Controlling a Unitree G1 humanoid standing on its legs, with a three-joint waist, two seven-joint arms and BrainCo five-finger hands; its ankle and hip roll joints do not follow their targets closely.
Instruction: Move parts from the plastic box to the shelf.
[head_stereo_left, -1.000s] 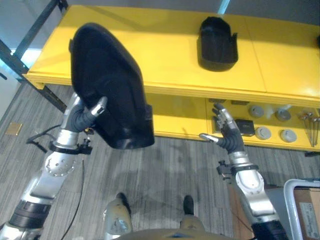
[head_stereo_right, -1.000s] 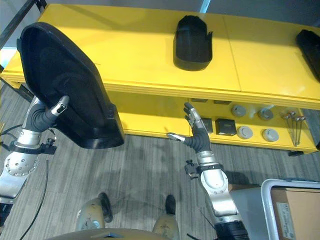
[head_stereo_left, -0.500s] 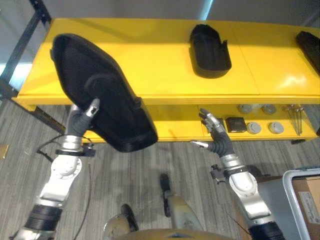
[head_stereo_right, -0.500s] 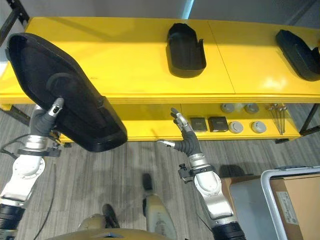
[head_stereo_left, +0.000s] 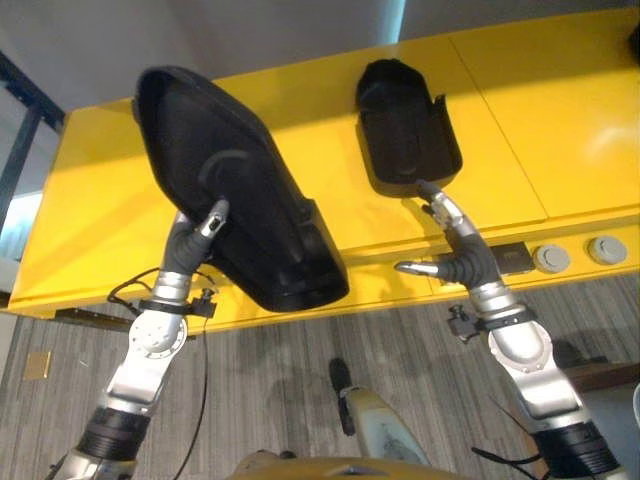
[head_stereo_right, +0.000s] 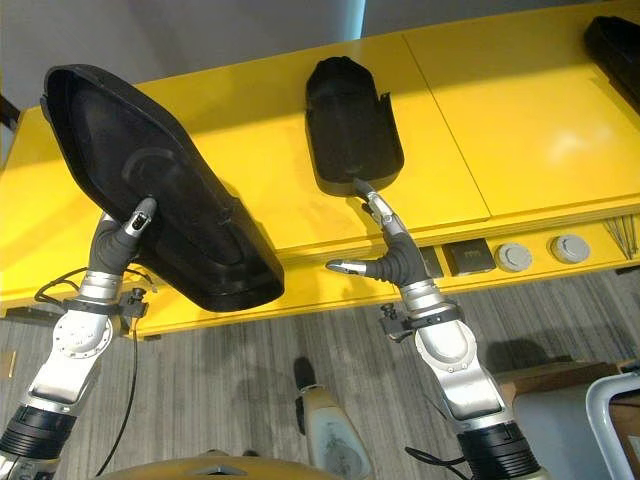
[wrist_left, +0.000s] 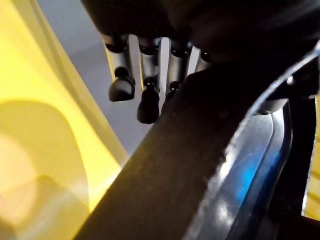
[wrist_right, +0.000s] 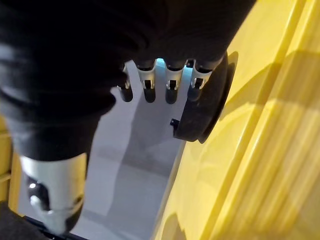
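Our left hand (head_stereo_left: 196, 236) is clamped on a large black part (head_stereo_left: 235, 225): the thumb lies on its hollow inner face, and in the left wrist view the fingers (wrist_left: 145, 75) curl down over its edge. We hold this part tilted above the front left stretch of the yellow shelf (head_stereo_left: 560, 120), its wider end lowest and hanging past the shelf's front edge, its narrower end raised toward the shelf's back edge. Whether it touches the shelf top we cannot tell.

Our right hand (head_stereo_left: 455, 250) holds nothing, with its fingers straight and spread apart and the thumb stretched out to the side. It hovers at the shelf's front edge, near the middle, and its fingertips point toward a smaller black part (head_stereo_left: 403, 125). This 2nd part lies flat on the shelf top, about midway along it and close to the back edge, just beyond our right fingertips. From the eye views we cannot tell whether the fingertips touch it; in the right wrist view the fingers (wrist_right: 170, 80) stand beside its dark rim.

On the lower level, under the right half of the shelf top, we see 2 grey round discs (head_stereo_right: 540, 252) side by side and a small dark block (head_stereo_right: 468, 257) next to them. At the far right edge of the shelf top, another dark part (head_stereo_right: 612, 45) is partly in view.
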